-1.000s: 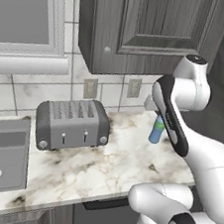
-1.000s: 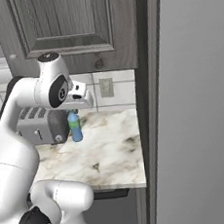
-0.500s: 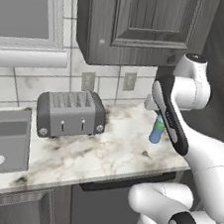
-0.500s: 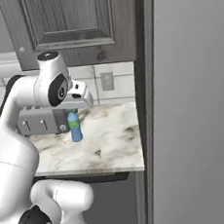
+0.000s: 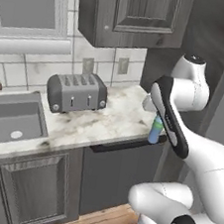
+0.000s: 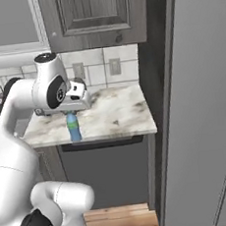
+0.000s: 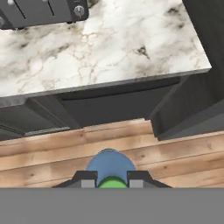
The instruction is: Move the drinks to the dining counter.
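- Fingers pinched on the top of the blue bottle (image 7: 110, 168); in the hand view the two dark tips flank the green band at bottom centre, the blue body bulging above them.
- gripper (image 6: 71, 111) sits left of centre in the right base view, bottle (image 6: 73, 127) hanging straight below it.
- Bottle long axis vertical, cap up, base down; in the left base view it shows right of centre, partly behind the arm (image 5: 155, 130).
- No readable writing or label on the bottle or the toaster (image 5: 77, 92).
- Versus the earlier frames: whole scene has shifted, so the camera moved. Bottle was over the marble worktop (image 5: 113, 120); now it hangs off the front edge, wooden floor (image 7: 175, 153) under it in the hand view.
- Grip unchanged, bottle still upright.
- sink (image 5: 14, 117) now at left of the left base view.
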